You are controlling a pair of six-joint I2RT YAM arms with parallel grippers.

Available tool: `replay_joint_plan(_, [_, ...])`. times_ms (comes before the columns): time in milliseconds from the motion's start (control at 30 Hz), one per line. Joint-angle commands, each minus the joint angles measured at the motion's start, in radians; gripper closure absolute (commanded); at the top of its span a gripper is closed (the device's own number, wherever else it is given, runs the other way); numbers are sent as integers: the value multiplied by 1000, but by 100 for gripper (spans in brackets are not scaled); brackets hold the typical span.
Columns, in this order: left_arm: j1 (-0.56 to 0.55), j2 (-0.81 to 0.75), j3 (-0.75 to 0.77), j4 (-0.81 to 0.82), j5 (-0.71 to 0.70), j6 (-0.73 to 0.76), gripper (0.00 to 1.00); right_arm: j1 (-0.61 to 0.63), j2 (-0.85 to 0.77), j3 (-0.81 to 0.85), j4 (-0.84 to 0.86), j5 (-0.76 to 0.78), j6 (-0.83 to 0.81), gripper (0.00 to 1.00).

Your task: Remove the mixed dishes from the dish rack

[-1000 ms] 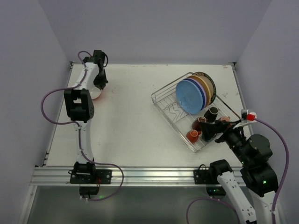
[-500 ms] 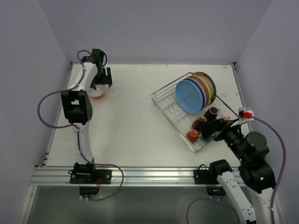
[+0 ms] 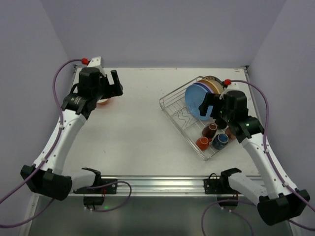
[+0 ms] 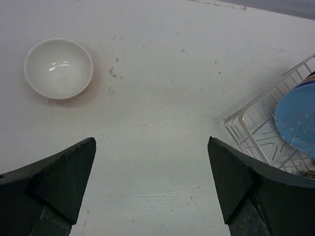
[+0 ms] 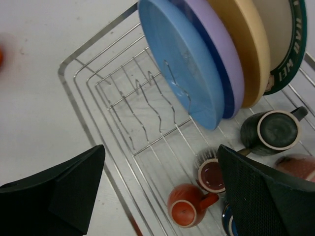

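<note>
Standing in the rack [image 5: 98, 37]: blue plate [image 5: 182, 59], purple plate [image 5: 219, 49], tan plate [image 5: 246, 44], dark-rimmed plate [image 5: 288, 44] (all on edge).
Rack: 3 o'clock on the table [image 3: 138, 128].
Mugs: black mug [image 5: 270, 129], brown mug [image 5: 212, 174], orange mug [image 5: 183, 209], 5 o'clock of the plates.
Bowl [image 4: 58, 68]: on the table, 10 o'clock.
Left gripper [image 4: 151, 145]: spread wide, holding nothing.
Right gripper [image 5: 161, 150]: spread wide above the rack, holding nothing.

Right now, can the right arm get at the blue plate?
Probably yes: right hand hangs open over the dish rack, blue plate is frontmost in the stack, only bare slots before it.
</note>
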Motion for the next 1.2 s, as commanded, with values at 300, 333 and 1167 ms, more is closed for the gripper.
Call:
replay_joint_plan(300, [9, -479, -325, 41, -51, 88, 0, 32, 268, 264, -8, 181, -280, 49])
replay_joint_plan(333, [9, -506, -351, 54, -59, 79, 0, 44, 280, 273, -8, 198, -295, 50])
replay_joint_plan(1167, [7, -552, -567, 177, -37, 92, 0, 155, 622, 433, 34, 491, -537, 61])
